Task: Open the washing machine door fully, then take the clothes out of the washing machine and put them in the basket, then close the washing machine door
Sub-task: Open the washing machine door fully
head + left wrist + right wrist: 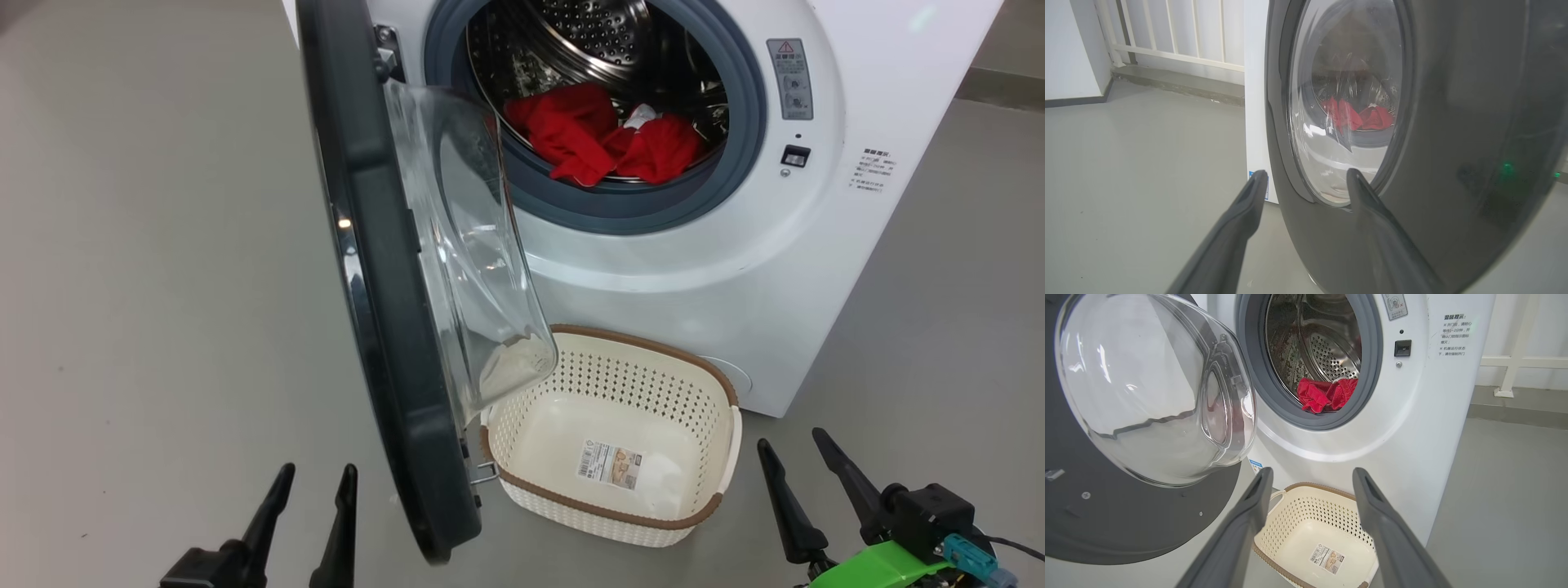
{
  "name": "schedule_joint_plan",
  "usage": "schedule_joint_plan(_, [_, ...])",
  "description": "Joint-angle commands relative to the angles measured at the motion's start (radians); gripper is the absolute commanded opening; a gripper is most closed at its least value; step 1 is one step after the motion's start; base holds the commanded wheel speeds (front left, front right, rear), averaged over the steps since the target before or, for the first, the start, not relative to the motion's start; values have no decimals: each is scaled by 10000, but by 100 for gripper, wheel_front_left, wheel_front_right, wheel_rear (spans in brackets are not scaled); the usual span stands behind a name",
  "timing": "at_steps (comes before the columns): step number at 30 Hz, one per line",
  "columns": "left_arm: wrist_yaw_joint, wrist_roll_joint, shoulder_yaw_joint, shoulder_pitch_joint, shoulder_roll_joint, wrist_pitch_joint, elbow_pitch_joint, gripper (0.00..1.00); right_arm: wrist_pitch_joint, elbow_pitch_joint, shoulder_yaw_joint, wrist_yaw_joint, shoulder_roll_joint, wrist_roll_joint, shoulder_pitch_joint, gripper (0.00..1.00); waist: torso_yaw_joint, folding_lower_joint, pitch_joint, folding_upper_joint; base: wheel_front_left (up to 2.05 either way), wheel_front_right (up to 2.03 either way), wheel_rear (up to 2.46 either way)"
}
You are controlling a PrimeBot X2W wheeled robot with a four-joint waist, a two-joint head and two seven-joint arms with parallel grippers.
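We see the door swung out, red clothes in the drum, and both grippers spread wide, holding nothing.

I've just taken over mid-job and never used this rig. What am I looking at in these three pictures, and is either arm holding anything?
The top picture looks down from the robot's head; the other two look along each wrist's fingers. The left end effector and right end effector are both open and empty. Ahead stands the big white front-loading washing machine, its round black-rimmed glass door swung out. The bright red clothes lie in the steel drum. The empty cream perforated plastic basket sits on the grey floor below the opening. The left wrist faces the door's outer side; the right wrist sees basket and clothes.
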Motion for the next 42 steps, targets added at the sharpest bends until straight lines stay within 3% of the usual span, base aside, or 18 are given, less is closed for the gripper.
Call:
schedule_joint_plan(1, [-55, 49, 362, -178, 106, -90, -252, 100, -93, -241, 121, 48, -41, -87, -108, 100, -15, 0, 1, 0, 0, 0, 0])
schedule_joint_plan(5, [-10, 129, 453, -199, 106, -90, -198, 100, -93, -225, 87, 48, -8, -142, -129, 100, -50, 0, -20, 0, 0, 0, 0])
schedule_joint_plan(6, [16, 147, 483, -213, 106, -90, -164, 62, -93, -222, 72, 48, -4, -154, -129, 100, -53, 0, -25, 0, 0, 0, 0])
schedule_joint_plan(7, [60, 123, 559, -252, 106, -90, -158, 7, -93, -219, 49, 48, 5, -162, -126, 100, -55, 0, -31, 0, 0, 0, 0])
schedule_joint_plan(8, [97, 68, 662, -304, 106, -90, -203, 0, -93, -222, 30, 48, 14, -178, -122, 100, -55, 0, -35, 0, 0, 0, 0])
schedule_joint_plan(13, [151, -408, 1380, -609, 106, -90, -995, 0, -93, -252, 26, 48, 56, -256, -84, 100, -57, 0, -58, 0, 0, 0, 0])
schedule_joint_plan(19, [237, -885, 1742, -933, 106, -90, -3153, 0, -93, -235, 82, 48, 37, -250, -75, 100, -58, 0, -61, 0, 0, 0, 0])
schedule_joint_plan(24, [201, -871, 501, -789, 106, -90, -5281, 0, -93, -263, 43, 48, 10, -270, -72, 100, -63, 0, -65, 0, 0, 0, 0])
schedule_joint_plan(28, [212, -781, -961, -570, 106, -90, -6019, 0, -93, -239, 50, 48, 8, -246, -57, 100, -88, 0, -89, 0, 0, 0, 0])
schedule_joint_plan(34, [173, -1065, -3099, 57, 106, -90, -4776, 0, -93, -240, 70, 48, 11, -257, -67, 100, -215, 0, -101, 0, 0, 0, 0])
schedule_joint_plan(42, [506, -1843, -3466, -148, 106, -90, -2285, 0, -93, -254, 123, 48, 15, -312, -98, 100, -311, 0, -19, 0, 0, 0, 0])
